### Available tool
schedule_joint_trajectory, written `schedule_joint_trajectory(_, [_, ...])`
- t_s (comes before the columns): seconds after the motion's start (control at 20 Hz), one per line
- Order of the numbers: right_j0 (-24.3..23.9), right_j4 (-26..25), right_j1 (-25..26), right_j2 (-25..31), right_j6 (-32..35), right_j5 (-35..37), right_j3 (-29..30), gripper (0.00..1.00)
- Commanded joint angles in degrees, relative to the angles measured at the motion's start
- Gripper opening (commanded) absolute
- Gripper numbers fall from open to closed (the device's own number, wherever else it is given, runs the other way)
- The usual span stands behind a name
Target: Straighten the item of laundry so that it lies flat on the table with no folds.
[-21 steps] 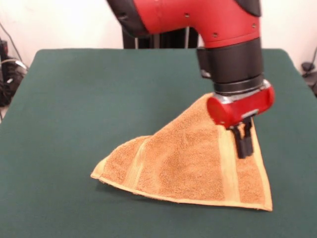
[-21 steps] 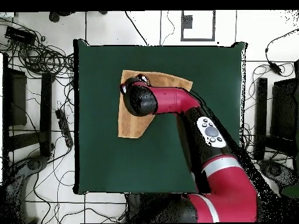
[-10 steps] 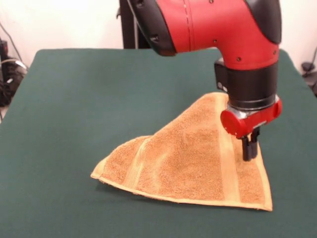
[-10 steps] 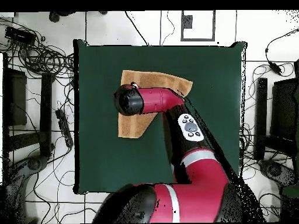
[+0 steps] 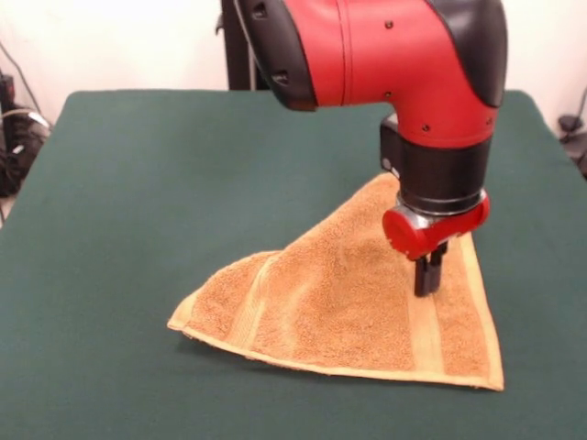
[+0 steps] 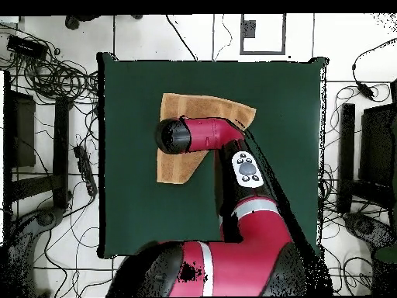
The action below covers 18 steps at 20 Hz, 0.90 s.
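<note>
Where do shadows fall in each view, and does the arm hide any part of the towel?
Front view: soft even light, a thin dark shadow under the towel near edge, none strong below the gripper. Overhead view: no clear shadows on the table; the arm covers the towel's middle.

A small orange-tan terry-cloth towel (image 5: 344,302) lies folded into a rough triangle on the large table covered in plain dark green cloth (image 5: 165,183). Paler woven bands run across it near its left corner and near its right side, and a pale hem edges its near side. The red and black arm reaches down over the towel's right part; its black gripper (image 5: 426,273) has its fingers drawn close together, tips at the right-hand band
</note>
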Motion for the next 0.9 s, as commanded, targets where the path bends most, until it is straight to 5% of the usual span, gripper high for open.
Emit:
schedule_joint_trajectory(0.05, [2.8, 2.4, 3.7, -2.9, 14.3, 2.1, -3.7, 0.00])
schedule_joint_trajectory(0.4, [-0.1, 0.3, 8.7, 1.1, 10.7, -11.9, -4.2, 0.00])
schedule_joint_trajectory(0.9, [2.1, -3.0, 18.3, -3.3, 8.7, -14.2, -11.4, 0.00])
